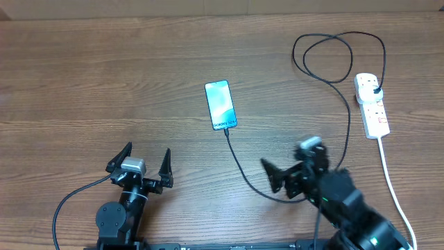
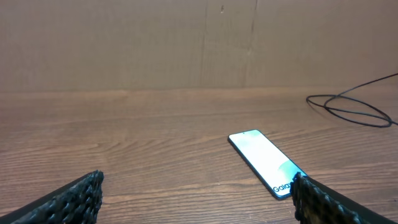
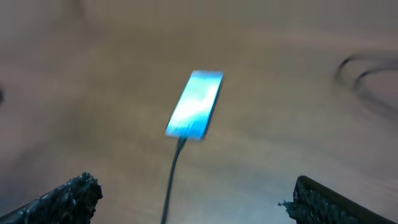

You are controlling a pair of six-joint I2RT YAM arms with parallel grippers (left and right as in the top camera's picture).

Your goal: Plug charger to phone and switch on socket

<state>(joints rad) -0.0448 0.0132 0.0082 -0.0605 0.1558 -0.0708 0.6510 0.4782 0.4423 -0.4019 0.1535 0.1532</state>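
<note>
The phone (image 1: 220, 105) lies face up mid-table, its light blue screen lit. It also shows in the left wrist view (image 2: 266, 162) and, blurred, in the right wrist view (image 3: 194, 104). The thin black charger cable (image 1: 239, 165) runs from the phone's near end, past my right arm, and loops at the back to a black plug (image 1: 374, 89) seated in the white socket strip (image 1: 372, 104) at the right. The cable shows in the right wrist view (image 3: 171, 180). My left gripper (image 1: 139, 162) is open and empty at the front left. My right gripper (image 1: 288, 167) is open and empty, near the cable.
The strip's thick white cord (image 1: 392, 182) runs toward the front right edge. The black cable loop (image 1: 338, 55) lies at the back right and shows in the left wrist view (image 2: 354, 109). A cardboard wall (image 2: 186, 43) stands behind the table.
</note>
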